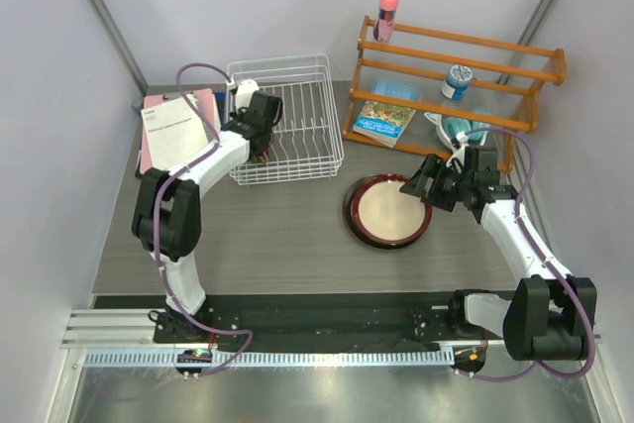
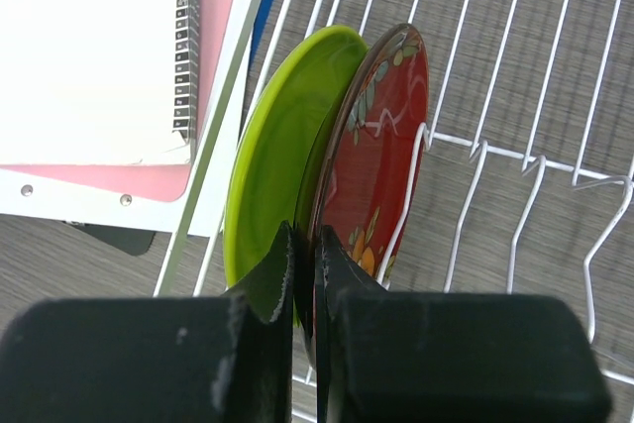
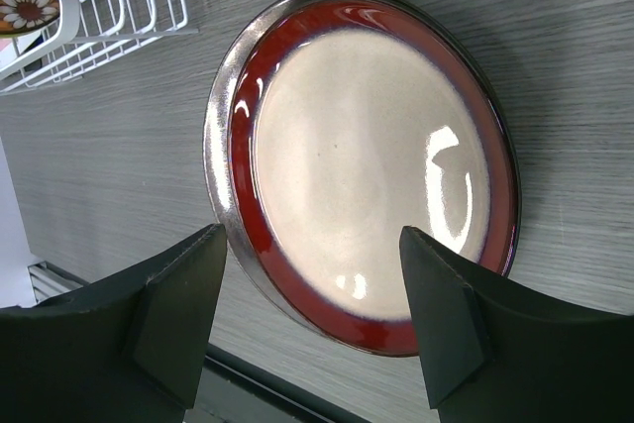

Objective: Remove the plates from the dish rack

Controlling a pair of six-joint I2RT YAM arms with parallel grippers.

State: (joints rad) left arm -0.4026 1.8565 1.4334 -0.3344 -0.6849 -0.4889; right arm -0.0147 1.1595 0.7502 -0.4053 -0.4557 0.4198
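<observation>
The white wire dish rack (image 1: pixel 289 177) stands at the back left; its wires show in the left wrist view (image 2: pixel 535 160). The lime green plate (image 2: pixel 282 146) and the red floral plate (image 2: pixel 381 146) stand upright in it, side by side. My left gripper (image 1: pixel 263 146) reaches down into the rack, and its jaws (image 2: pixel 305 237) are shut on the near rim of the red floral plate. The dark-red-rimmed cream plate (image 1: pixel 388 211) lies on top of another plate on the table; a grey edge shows around its left side (image 3: pixel 220 146). My right gripper (image 1: pixel 421 190) hovers open over its right edge (image 3: pixel 312 235).
A spiral-bound booklet on a pink folder (image 1: pixel 176 131) lies against the rack's left side (image 2: pixel 89 47). The orange-brown wooden shelf (image 1: pixel 466 47) at the back right holds a pink bottle (image 1: pixel 386 9), a jar (image 1: pixel 457 79) and a book (image 1: pixel 384 119).
</observation>
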